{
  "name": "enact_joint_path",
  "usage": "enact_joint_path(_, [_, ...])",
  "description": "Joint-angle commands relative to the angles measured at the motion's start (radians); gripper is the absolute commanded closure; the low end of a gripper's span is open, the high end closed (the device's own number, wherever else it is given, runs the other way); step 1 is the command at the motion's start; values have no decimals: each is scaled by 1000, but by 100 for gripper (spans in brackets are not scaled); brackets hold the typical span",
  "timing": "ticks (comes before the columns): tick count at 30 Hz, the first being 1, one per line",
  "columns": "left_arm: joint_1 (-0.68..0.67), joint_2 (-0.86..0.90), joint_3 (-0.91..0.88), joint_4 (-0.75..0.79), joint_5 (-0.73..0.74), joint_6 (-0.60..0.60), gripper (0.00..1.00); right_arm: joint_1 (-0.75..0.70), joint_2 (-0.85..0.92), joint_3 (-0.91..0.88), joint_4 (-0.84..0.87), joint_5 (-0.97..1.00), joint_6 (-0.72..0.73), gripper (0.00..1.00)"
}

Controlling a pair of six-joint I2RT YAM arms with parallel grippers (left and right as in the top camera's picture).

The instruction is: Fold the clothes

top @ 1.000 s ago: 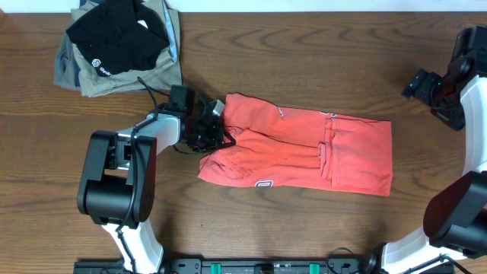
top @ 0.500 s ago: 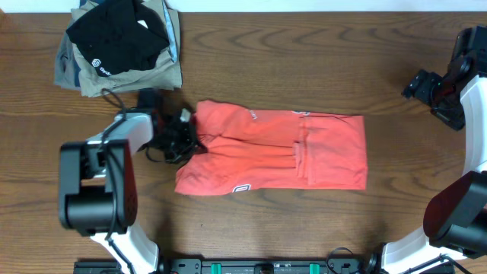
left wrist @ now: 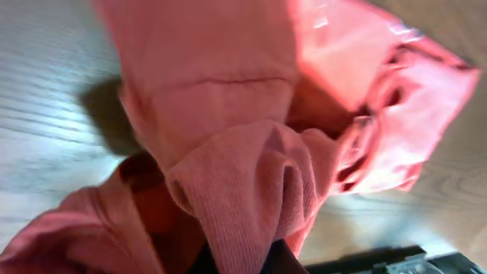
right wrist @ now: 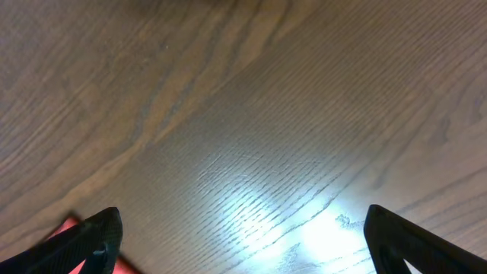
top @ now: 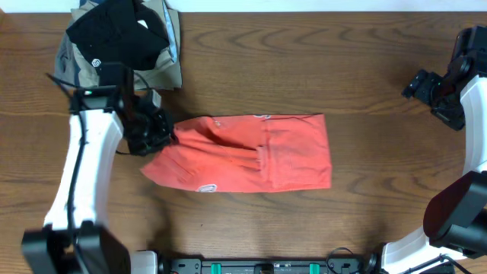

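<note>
Between the fingers of the left gripper [top: 162, 134] you will find a bunched fold of the red-orange T-shirt [top: 251, 152]. The jaws are closed tight on it, and in the left wrist view the gathered cloth fills the middle of the frame and hides the fingers themselves. From that pinch the T-shirt runs away from the fingers, toward the right arm's side, as one flat, roughly oblong folded band on the wooden table [top: 304, 53]. A fold line crosses it past its middle, and a small white printed mark sits near its front edge. Note that the end nearest the fingers is drawn into a rumpled point, while the far end lies straight. Behind the left gripper, near it, a black folded garment [top: 114, 34] lies on a khaki-grey folded garment [top: 160, 74]. Well apart from the T-shirt, at the table's right side, the right gripper [top: 417, 84] has its fingers [right wrist: 95, 237] spread wide with nothing between them. Under them you see bare wood, and a small red-orange patch shows just beside one fingertip; you cannot tell what it is.
</note>
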Motion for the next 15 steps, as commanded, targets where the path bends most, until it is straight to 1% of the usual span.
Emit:
enact_joint_path(1, [-27,-66,84,-29,-36,27,94,-2,-2,9,0,13,-13,1])
enact_joint_path(6, [-108,-106,100,-25,-35,-11,94,-2,-2,9,0,13,-13,1])
enact_joint_path(11, [-248,-89,100,9,-36,-42,94,-2,-2,9,0,13,-13,1])
enact_joint_path(15, [-365,-68,99,74,-80,-107,94,-2,-2,9,0,13,-13,1])
